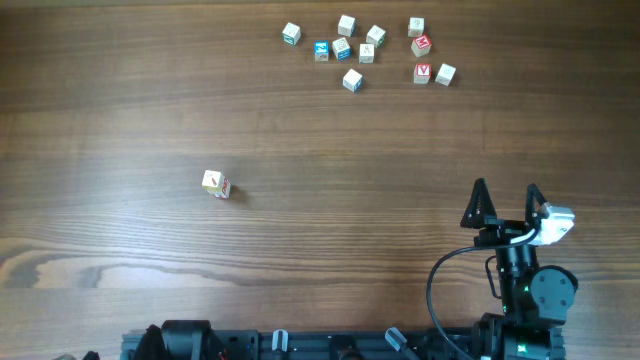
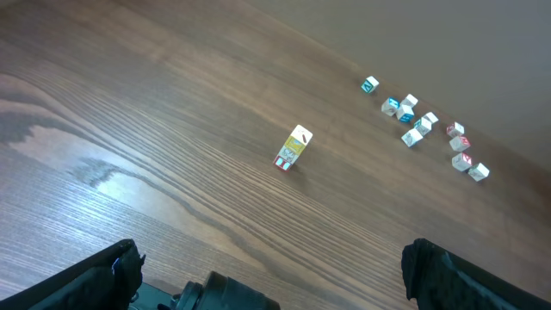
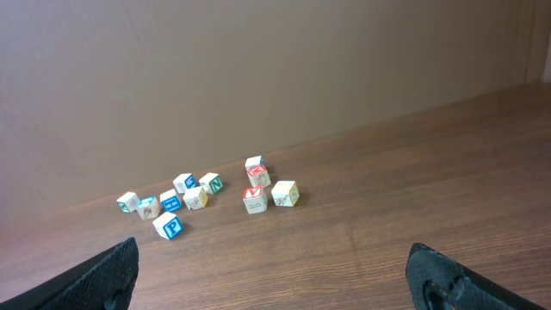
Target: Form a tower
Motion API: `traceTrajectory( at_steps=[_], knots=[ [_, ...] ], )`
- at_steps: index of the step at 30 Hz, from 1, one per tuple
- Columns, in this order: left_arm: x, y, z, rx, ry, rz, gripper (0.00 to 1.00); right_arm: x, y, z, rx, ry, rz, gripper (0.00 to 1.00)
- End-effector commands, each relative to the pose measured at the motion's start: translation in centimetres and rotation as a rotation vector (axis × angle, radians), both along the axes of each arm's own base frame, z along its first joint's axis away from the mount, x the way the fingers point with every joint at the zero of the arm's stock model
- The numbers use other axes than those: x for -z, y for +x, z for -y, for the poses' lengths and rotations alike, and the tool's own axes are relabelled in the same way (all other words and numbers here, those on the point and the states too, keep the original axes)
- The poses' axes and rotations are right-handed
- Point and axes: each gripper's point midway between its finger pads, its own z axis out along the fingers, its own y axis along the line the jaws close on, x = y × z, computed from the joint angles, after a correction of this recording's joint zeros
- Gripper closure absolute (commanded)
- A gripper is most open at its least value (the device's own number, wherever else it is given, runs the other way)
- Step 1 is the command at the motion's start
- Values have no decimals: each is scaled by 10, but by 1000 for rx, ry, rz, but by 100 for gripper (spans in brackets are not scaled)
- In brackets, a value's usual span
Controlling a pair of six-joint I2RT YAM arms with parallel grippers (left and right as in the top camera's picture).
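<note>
The small stack of pale wooden letter cubes stands at nine o'clock on the brown tabletop, visible from the left wrist, while the right wrist sees only loose letter cubes; the left hand and the right hand are spread, empty.

Eleven loose small wooden letter cubes lay clustered well apart from one short pale wooden cube stack.

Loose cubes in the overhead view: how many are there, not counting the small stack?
11, all at the far side of the table. Seven cubes form a left bunch, four cubes a right bunch. The small stack stands alone, well apart. None appears hidden.
</note>
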Motion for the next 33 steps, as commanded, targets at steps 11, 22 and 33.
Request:
traceTrajectory(
  at_steps=[11, 22, 33],
  knots=[
    [-14, 58, 10, 62, 23, 118, 0, -3, -1, 4, 23, 11, 15, 0],
    [70, 201, 14, 132, 284, 383, 0, -3, -1, 4, 23, 11, 15, 0],
    [132, 227, 17, 175, 396, 379, 0, -3, -1, 4, 24, 11, 15, 0]
  ],
)
